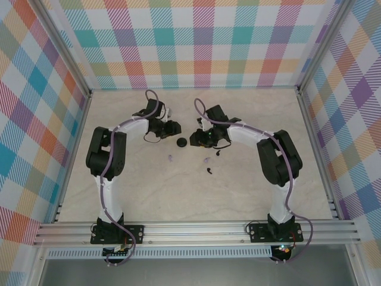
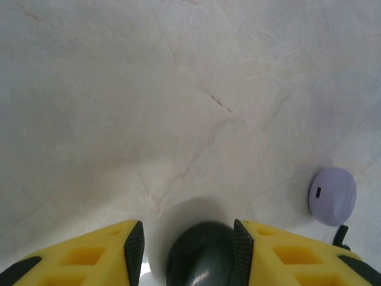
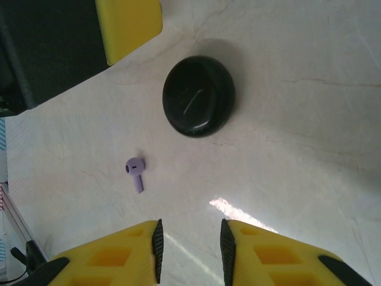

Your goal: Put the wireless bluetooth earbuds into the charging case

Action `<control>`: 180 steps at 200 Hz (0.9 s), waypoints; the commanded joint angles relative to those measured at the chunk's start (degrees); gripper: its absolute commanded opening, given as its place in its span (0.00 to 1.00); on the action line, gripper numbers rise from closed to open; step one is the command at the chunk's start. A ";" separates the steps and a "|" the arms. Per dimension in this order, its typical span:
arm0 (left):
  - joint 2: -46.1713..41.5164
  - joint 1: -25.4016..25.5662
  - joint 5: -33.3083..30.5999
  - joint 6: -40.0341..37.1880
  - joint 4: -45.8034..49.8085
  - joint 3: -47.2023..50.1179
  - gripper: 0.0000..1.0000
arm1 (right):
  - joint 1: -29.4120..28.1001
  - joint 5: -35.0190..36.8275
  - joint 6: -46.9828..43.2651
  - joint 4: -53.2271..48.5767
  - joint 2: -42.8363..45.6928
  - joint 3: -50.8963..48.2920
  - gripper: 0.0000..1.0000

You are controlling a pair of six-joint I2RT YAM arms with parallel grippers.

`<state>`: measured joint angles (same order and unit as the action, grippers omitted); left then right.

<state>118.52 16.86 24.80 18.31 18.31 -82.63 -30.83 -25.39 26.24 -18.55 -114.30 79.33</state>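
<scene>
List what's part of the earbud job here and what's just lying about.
Job: black case, lilac case, lilac earbud, black earbud.
Just surroundings: table, checked walls, metal frame.

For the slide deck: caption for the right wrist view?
Right tool open over the table, a round black charging case ahead and one lilac earbud lying loose near it.
</scene>
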 commanded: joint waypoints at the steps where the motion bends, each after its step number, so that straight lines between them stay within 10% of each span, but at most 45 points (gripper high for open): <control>1: 2.45 0.45 2.44 1.00 2.17 -3.44 0.45 | -0.57 -0.70 2.43 -2.05 -2.98 3.94 0.32; 180: -4.12 1.51 8.51 -0.82 3.44 5.63 0.40 | -0.83 0.17 3.77 -5.26 -9.49 8.91 0.31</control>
<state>118.08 17.61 31.31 17.15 21.06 -78.81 -31.22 -23.70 29.41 -23.05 -122.21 86.70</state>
